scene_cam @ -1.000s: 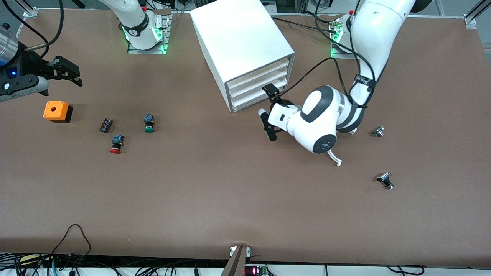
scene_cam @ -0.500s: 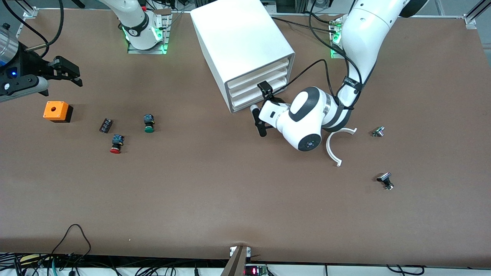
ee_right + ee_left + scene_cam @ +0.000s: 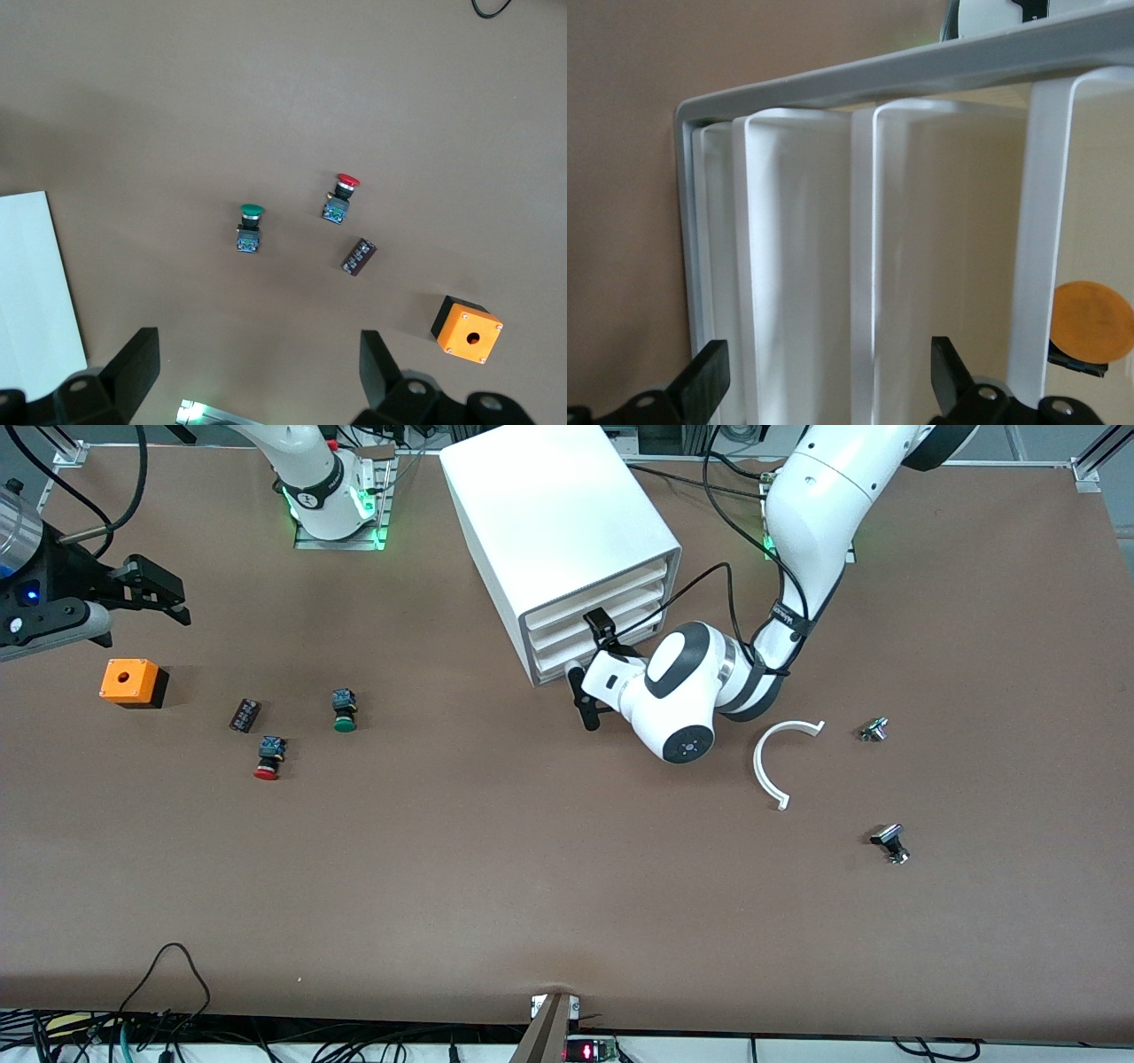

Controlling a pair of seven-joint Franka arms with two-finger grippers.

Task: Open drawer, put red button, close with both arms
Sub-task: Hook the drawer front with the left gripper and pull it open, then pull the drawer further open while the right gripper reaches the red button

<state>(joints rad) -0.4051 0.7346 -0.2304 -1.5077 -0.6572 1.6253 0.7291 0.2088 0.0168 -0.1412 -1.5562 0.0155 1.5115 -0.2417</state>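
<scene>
The white cabinet (image 3: 549,522) stands near the robots' bases, and all its drawers look shut. The lowest drawer (image 3: 554,664) also shows in the left wrist view (image 3: 797,266). My left gripper (image 3: 586,669) is open, close in front of the drawer fronts, one finger high and one low (image 3: 824,390). The red button (image 3: 267,759) lies on the table toward the right arm's end, nearer the front camera than the green button (image 3: 344,710). It also shows in the right wrist view (image 3: 341,199). My right gripper (image 3: 177,602) is open and empty (image 3: 257,372), waiting above the table near the orange box (image 3: 133,682).
A black terminal block (image 3: 244,715) lies between the orange box and the buttons. A white curved piece (image 3: 769,766) and two small metal parts (image 3: 874,729) (image 3: 890,843) lie toward the left arm's end. A cable trails from the left arm's wrist.
The left arm has moved toward the cabinet, bringing its open gripper up to the drawer fronts and uncovering the white curved piece. The right arm has not moved.
</scene>
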